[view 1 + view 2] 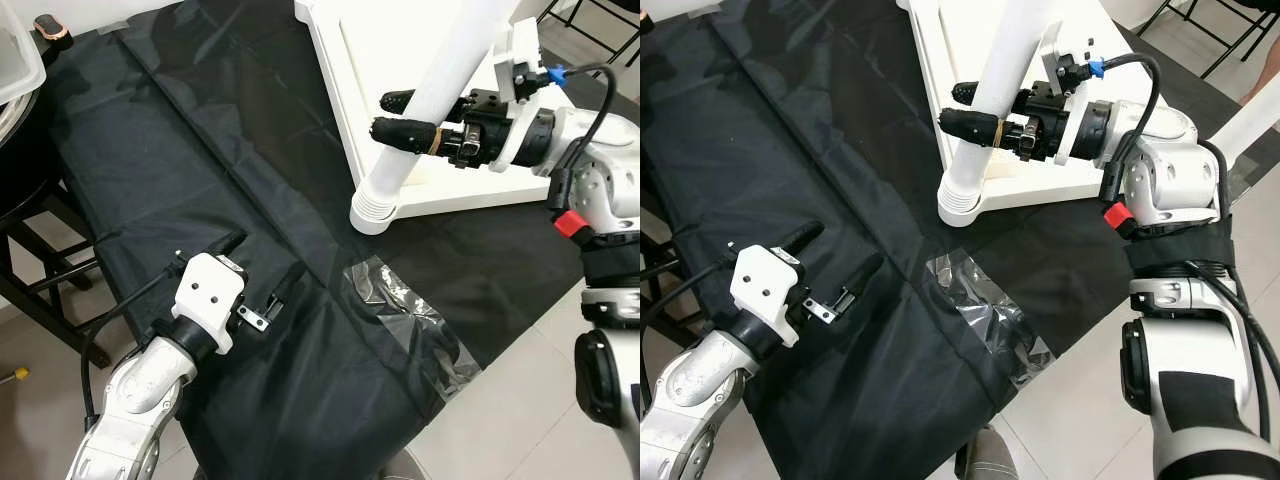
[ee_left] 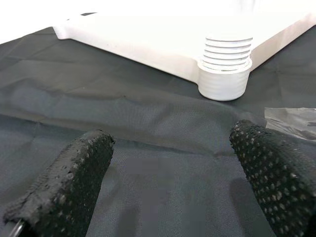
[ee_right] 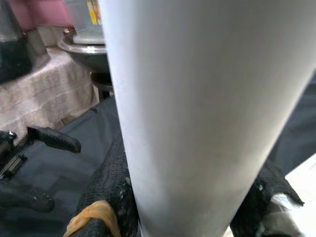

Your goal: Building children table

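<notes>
My left gripper point(image 1: 262, 268) hangs over the black cloth point(image 1: 180, 180), fingers spread apart with nothing between them. In the left wrist view both fingertips point(image 2: 66, 185) sit just above the fabric, pointing toward the table parts. The cloth is creased and covers the whole work surface; a crumpled clear plastic bag point(image 1: 410, 310) lies on it near the front edge, between my two arms.

Further right, the white table top point(image 1: 375, 90) lies flat on the cloth. A white table leg point(image 1: 420, 120) stands upright at its near corner, ribbed threaded end point(image 2: 226, 74) down at the corner, apparently touching the cloth; I cannot tell whether it is seated in the top.

My right gripper point(image 1: 400, 117) comes in from the right and is clamped on the leg partway up, one finger on each side of the tube. The right wrist view confirms it: the white tube point(image 3: 197, 113) sits between the fingers, pads point(image 3: 111, 187) against it.

Far left edge: a dark stand point(image 1: 40, 240) carrying a metal bowl point(image 1: 12, 105).
</notes>
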You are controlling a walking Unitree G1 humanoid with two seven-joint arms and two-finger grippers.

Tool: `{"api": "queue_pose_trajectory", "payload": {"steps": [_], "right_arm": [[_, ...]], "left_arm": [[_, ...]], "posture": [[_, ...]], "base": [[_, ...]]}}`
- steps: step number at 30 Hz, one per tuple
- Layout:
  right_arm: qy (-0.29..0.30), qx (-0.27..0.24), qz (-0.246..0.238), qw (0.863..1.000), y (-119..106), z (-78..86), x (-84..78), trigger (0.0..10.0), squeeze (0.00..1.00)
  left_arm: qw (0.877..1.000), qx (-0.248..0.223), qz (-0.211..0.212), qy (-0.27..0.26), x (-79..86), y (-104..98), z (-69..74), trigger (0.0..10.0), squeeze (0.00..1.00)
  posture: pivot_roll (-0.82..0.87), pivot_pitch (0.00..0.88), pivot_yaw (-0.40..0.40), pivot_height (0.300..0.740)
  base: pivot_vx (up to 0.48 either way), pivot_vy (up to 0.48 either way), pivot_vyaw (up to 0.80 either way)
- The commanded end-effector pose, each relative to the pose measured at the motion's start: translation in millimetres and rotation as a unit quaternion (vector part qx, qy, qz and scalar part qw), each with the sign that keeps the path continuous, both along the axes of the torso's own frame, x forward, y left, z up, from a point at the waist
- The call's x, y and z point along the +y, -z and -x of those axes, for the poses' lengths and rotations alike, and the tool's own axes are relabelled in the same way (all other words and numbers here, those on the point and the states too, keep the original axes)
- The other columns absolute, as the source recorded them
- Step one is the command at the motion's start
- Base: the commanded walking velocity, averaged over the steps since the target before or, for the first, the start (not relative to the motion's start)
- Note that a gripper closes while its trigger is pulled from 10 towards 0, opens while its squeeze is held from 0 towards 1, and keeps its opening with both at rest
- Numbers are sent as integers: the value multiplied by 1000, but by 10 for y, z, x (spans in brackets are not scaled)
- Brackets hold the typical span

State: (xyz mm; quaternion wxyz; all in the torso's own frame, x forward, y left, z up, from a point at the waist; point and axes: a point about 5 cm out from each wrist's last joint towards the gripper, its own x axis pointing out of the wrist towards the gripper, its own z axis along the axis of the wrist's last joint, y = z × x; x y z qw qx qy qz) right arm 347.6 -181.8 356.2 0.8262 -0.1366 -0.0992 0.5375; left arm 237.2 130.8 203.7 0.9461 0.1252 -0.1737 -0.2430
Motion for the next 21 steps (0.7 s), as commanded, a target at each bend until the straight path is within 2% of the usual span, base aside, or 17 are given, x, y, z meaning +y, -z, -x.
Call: {"api": "queue_pose_trajectory", "payload": {"steps": [1, 16, 21], "right_arm": [[16, 33, 23, 999, 129, -42, -28, 10000, 0], [31, 26, 37, 999, 73, -52, -29, 10000, 0], [75, 18, 49, 996, 78, -129, 0, 10000, 0]], "left_arm": [[1000, 6, -1, 1, -20, 52, 15, 10000, 0], [1000, 5, -2, 4, -32, 62, 8, 10000, 0], [1000, 4, -3, 5, -34, 62, -2, 10000, 0]], "posture": [[30, 373, -28, 740], [24, 369, -28, 740], [22, 361, -26, 740]], "base": [[0, 0, 0], [0, 0, 0], [0, 0, 0]]}}
